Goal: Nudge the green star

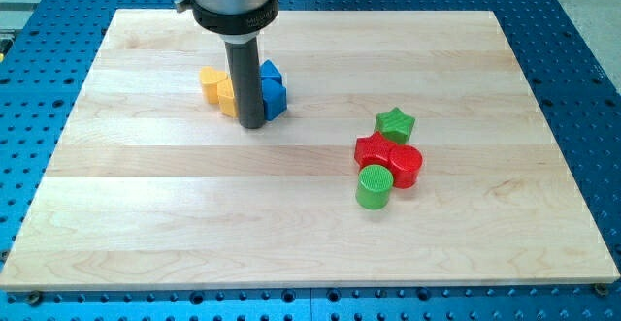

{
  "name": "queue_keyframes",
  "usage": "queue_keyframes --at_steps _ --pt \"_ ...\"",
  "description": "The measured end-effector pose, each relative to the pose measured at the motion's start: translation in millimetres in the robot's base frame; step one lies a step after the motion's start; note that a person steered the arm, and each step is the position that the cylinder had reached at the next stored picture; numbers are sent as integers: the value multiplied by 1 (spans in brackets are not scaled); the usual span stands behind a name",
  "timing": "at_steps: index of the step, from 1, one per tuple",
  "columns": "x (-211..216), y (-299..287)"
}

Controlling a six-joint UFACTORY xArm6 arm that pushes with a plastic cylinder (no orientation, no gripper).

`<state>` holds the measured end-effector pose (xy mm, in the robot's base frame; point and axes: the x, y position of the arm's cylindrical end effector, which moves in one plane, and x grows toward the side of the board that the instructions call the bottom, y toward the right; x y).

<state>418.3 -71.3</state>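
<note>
Tip: my tip [251, 124] is a plain dark rod end with no jaws to part or close; it holds nothing and rests on the board, right against the yellow and blue blocks.
Rod: smooth dark grey cylinder, upright, hanging from a black ribbed collar under a metal housing at the view's top.
Green star [395, 123]: well apart from my tip, out at about 3 o'clock from it; matte plastic, pointed lobes, touching the red star.
Red star [374, 150]: at 7 o'clock of the green star, glossy red.
Red cylinder [406, 165]: at 5 o'clock of the green star, ribbed top face, against the red star.
Green cylinder [373, 186]: at 6 o'clock of the cluster, upright, ribbed round top.
Yellow block [218, 88]: at 10 o'clock of my tip, shape partly hidden by the rod.
Blue block [273, 88]: at 1 o'clock of my tip, angular, partly hidden.
Board [194, 224]: pale wooden planks with visible grain, lying on a blue perforated table [29, 88].
</note>
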Motion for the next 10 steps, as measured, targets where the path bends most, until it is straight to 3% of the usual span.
queue_keyframes --at_steps 1,3,5,6,8,10 --pt "0 0" --pt "4 71" --pt "3 80" --pt "-17 98" --pt "-26 174" --pt "-9 170"
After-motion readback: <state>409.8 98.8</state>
